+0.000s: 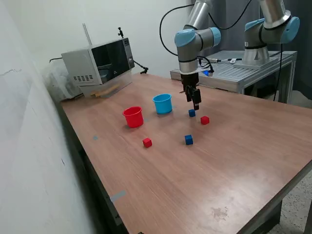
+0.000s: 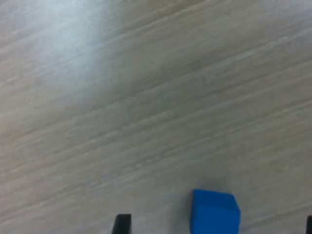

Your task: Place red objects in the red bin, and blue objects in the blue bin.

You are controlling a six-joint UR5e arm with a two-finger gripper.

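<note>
In the exterior view the pincer (image 1: 196, 104) is hanging tip-down over the brown worktop (image 1: 234, 161), and its dark fingers are merging into one shape, so whether they are spread or pressed together cannot be told here. A blue cube (image 1: 192, 113) is sitting just below the tips, apart from them, with a red cube (image 1: 204, 120) just beside it toward the exterior view's right. The blue cup (image 1: 163, 103) is standing near the pincer on the exterior view's left, and the red cup (image 1: 133, 117) beyond that. A second blue cube (image 1: 188, 140) and a second red cube (image 1: 147, 142) are lying well apart from the pincer, nearer the camera. In the wrist view, blurred, one dark fingertip (image 2: 122, 224) is showing at the frame's edge and another sliver at the corner, both cut off; the jaws are standing wide apart, and the blue cube (image 2: 214, 212) is lying between them, touching neither, partly cropped.
</note>
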